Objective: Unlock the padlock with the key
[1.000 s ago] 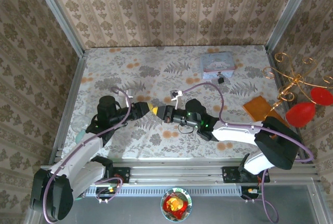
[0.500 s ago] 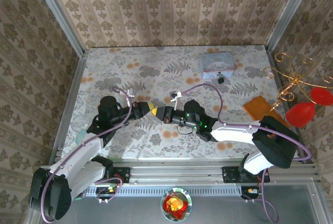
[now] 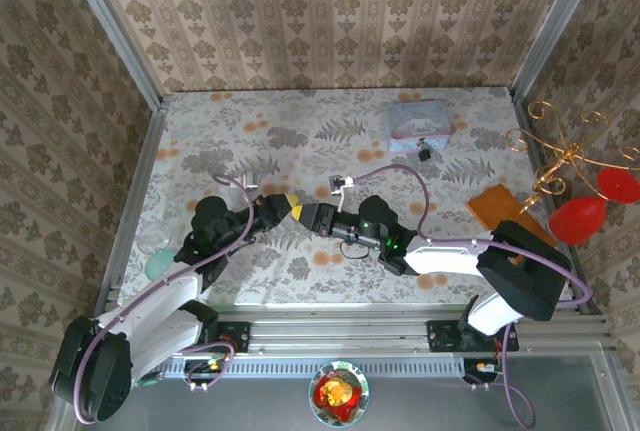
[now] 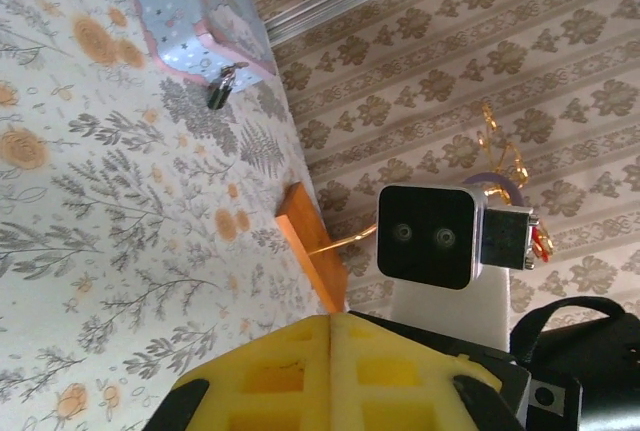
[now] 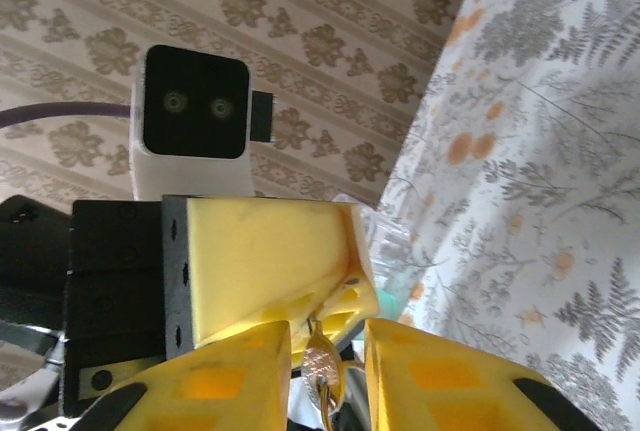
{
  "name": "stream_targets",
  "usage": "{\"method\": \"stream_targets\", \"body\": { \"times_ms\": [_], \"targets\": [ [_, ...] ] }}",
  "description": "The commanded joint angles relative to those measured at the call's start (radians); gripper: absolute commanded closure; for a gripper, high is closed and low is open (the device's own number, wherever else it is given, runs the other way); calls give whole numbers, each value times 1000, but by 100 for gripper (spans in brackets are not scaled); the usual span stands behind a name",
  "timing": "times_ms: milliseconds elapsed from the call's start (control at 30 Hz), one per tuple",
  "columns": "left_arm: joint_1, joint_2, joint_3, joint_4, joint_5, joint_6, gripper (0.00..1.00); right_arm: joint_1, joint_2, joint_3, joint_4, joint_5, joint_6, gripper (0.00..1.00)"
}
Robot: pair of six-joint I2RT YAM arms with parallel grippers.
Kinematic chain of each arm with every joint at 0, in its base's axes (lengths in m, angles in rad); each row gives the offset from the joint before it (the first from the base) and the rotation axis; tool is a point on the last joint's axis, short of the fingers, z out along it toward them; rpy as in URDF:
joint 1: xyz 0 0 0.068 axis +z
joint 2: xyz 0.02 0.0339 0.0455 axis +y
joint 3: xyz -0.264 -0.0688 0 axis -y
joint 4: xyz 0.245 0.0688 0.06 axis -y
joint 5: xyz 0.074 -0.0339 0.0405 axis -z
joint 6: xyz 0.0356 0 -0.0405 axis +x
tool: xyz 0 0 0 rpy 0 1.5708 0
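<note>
Pinching the key, left hand faces right hand.

The left arm's yellow fingers are pressed together. On the floral worktop, a tiny dark padlock with a silvery shackle lies just beside a pale blue rectangular tin. A flat orange block sits apart from both.

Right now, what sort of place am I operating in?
Probably a staged robot test cell dressed like a home room: beige floral wallpaper panels held in bare aluminium corner posts, a floral-print table cover, and a slotted metal mounting rail along the near edge.
</note>
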Motion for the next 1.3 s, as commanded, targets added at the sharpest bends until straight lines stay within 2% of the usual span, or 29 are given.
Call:
{"method": "stream_targets", "body": {
  "times_ms": [0,200,367,500,567,633,733,900,1000,1100,1267],
  "targets": [
    [-7,-17,-7,47,-14,-33,100,5,9,13,96,-27,4,75],
    [-7,1,-4,65,-15,-42,100,6,-3,5,107,-38,0,84],
    [-12,12,-5,78,-19,-47,100,7,-7,7,103,-39,-1,88],
    [-24,19,-5,78,-21,-42,100,8,-17,11,84,-33,-4,99],
    [-27,20,-3,60,-24,-30,99,6,-32,19,30,-28,-11,100],
    [-27,18,7,17,-25,-7,92,5,-63,43,-85,-21,-45,100],
    [-20,-9,39,-124,-49,55,74,5,-126,71,-306,24,-118,100],
    [2,-89,140,-509,-200,209,50,8,-312,159,-761,159,-298,100],
    [2,-54,197,-591,-242,262,43,17,-401,222,-1002,261,-402,100],
    [-15,31,238,-556,-236,261,39,31,-507,265,-1161,330,-489,100],
    [-127,222,363,-526,-338,306,37,36,-662,311,-1357,458,-570,100]
  ]
}}
